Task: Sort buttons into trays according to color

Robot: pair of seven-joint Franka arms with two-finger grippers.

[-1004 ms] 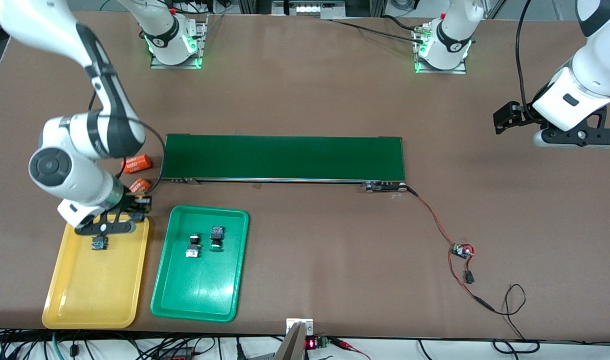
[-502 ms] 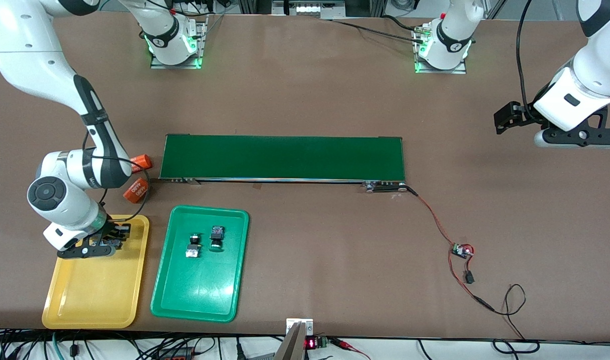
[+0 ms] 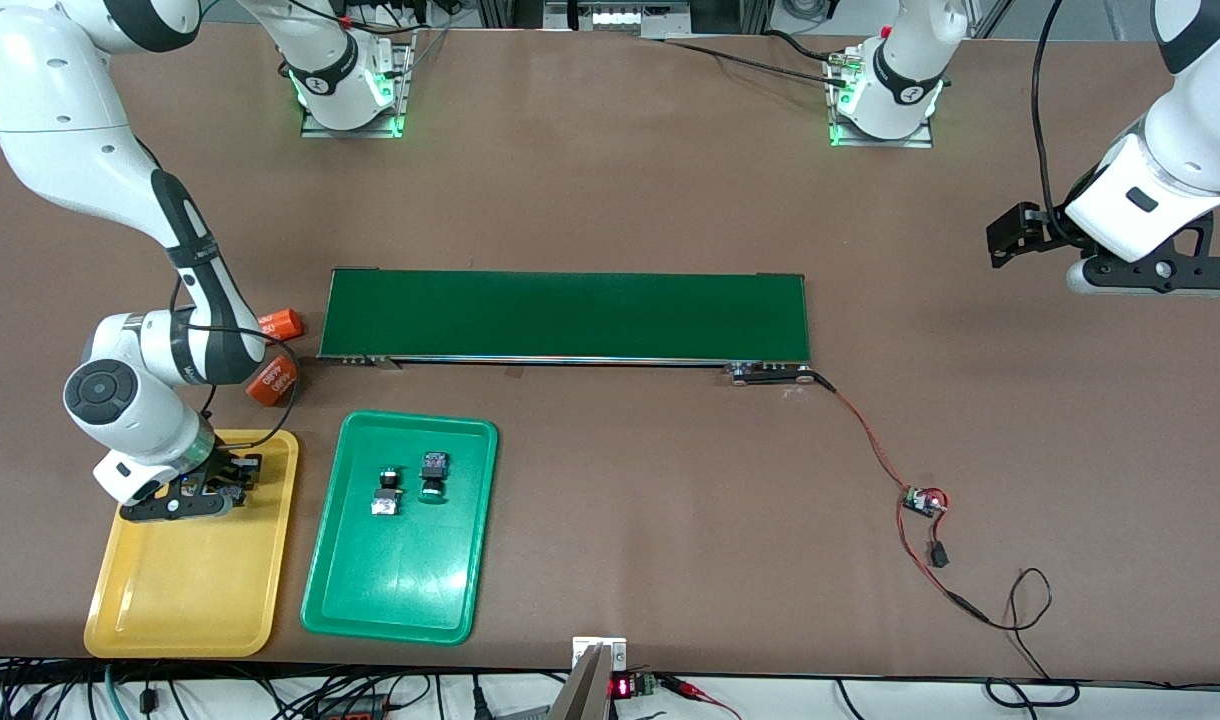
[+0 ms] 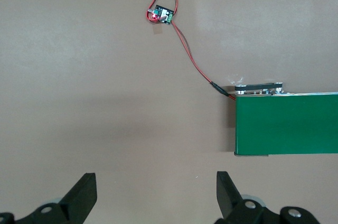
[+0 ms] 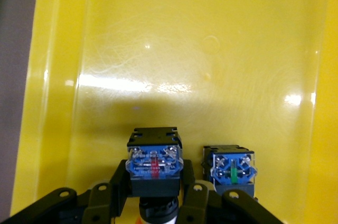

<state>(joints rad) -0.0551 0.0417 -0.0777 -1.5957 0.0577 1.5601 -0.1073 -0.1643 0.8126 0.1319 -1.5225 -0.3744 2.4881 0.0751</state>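
Your right gripper [image 5: 154,203] clamped one button [image 5: 154,163] low in the yellow tray [image 5: 174,55], second button [image 5: 231,167] just beside it, left gripper [image 4: 156,195] waited with fingers apart.

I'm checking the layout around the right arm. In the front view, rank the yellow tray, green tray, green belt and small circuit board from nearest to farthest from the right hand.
1. Yellow tray: directly under the right hand.
2. Green tray: beside the yellow one.
3. Green belt: mid-table, farther from the camera.
4. Circuit board: toward the left arm's end.
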